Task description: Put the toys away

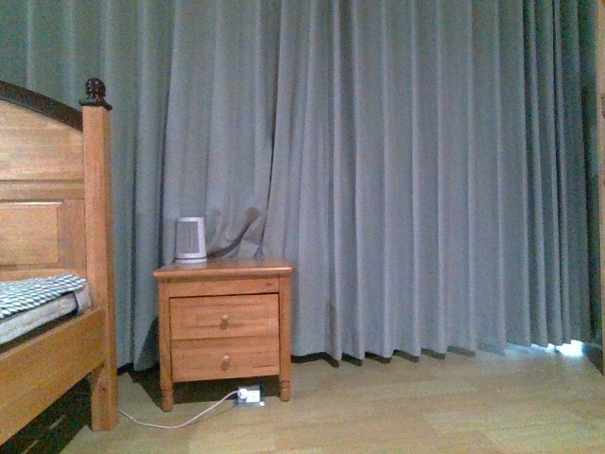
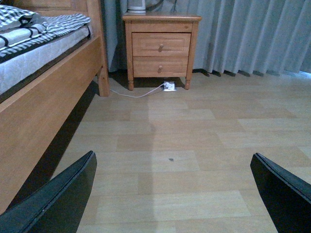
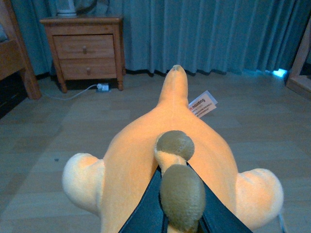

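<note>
Clenching the fuzzy yellow-orange plush toy (image 3: 165, 145), apparently by its tail, lets the right gripper (image 3: 182, 221) carry it; left gripper (image 2: 170, 196) gapes empty.

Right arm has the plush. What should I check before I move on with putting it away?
1. Grip on the plush toy: ok. The right gripper is shut on it, with a dark finger on either side of a brown part.
2. Left gripper free: ok. It is open and empty above the floor.
3. Drop-off place: cannot tell. No bin or box shows in any view.
4. Floor toward the nightstand: not ok at the far end. A white cable lies in front of it.
5. Nightstand drawers: not ok if the toy goes inside, as both are closed.
</note>
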Controlling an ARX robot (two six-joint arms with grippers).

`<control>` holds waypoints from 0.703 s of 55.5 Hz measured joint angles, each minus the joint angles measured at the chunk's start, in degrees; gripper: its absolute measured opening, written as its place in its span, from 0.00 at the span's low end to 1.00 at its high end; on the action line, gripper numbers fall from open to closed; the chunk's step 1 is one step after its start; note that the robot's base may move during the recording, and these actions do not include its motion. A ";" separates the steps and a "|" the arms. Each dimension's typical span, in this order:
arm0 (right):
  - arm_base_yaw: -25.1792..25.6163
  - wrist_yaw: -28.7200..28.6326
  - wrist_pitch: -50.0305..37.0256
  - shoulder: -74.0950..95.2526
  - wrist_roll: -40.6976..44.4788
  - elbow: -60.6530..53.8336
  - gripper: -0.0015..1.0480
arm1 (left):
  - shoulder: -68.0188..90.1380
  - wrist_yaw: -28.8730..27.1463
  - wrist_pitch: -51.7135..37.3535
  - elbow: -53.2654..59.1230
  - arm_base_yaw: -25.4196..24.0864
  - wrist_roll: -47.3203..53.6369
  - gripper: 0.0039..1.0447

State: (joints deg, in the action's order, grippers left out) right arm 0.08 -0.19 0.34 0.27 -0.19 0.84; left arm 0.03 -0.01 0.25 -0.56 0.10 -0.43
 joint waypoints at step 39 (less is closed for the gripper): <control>-0.02 0.20 0.00 0.00 -0.02 0.00 0.06 | -0.02 0.04 0.02 0.00 0.00 0.02 0.94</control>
State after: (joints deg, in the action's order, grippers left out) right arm 0.05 0.01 0.34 0.27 -0.21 0.84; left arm 0.01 0.03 0.27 -0.56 0.10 -0.40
